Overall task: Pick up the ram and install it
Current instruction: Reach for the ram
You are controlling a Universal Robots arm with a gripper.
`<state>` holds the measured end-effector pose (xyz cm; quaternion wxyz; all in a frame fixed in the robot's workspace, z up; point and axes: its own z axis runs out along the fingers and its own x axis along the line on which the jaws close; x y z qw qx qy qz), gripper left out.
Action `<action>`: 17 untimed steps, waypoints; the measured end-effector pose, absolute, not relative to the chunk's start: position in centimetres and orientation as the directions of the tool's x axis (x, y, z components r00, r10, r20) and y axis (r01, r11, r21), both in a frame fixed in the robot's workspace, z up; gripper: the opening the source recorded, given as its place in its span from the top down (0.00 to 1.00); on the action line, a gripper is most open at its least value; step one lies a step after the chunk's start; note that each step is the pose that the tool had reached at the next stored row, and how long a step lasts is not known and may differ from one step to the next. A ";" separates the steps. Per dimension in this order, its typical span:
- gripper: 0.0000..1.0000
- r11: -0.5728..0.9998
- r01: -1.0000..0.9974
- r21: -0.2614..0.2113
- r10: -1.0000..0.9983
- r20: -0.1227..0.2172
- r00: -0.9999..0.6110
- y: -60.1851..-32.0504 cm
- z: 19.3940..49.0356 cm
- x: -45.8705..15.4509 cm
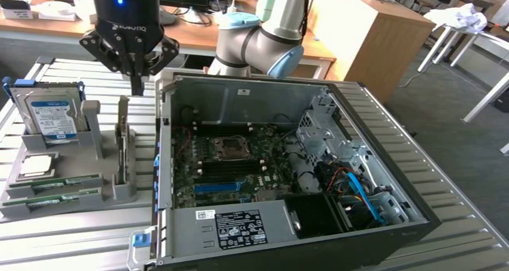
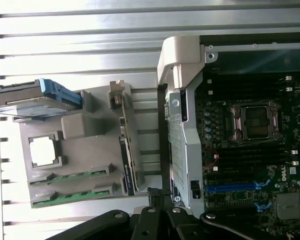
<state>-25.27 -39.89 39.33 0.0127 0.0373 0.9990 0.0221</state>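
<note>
At the upper left of the frame, the black robot gripper (image 1: 138,91) hangs with its fingers pressed together above a grey plastic holder (image 1: 119,190). At lower left, 2 long thin green ram sticks (image 1: 57,183) lie in the holder's slots, beside the open black computer case (image 1: 238,95).

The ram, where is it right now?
The ram lies at the exterior view's left, in the grey holder, next to the square chip and left of the open computer case.

Robotics lab or workshop: robot arm (image 1: 263,39) at a slatted metal table (image 1: 418,134), opened computer case (image 1: 238,98), wooden desks (image 1: 374,39) behind, grey carpet (image 1: 453,98).
</note>
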 end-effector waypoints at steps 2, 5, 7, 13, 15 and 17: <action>0.89 0.996 0.074 0.045 0.075 -0.024 -0.997 -39.9 39.3 -25.3; 0.89 0.996 0.074 0.045 0.075 -0.024 -0.997 -39.9 39.3 -25.4; 0.89 0.996 0.074 0.045 0.075 -0.024 -0.997 -39.9 39.3 -25.5; 0.89 0.996 0.074 0.045 0.075 -0.024 -0.997 -39.9 39.3 -25.6; 0.89 0.996 0.074 0.045 0.075 -0.024 -0.997 -39.9 39.3 -25.7; 0.89 0.996 0.074 0.045 0.075 -0.024 -0.997 -39.9 39.3 -25.8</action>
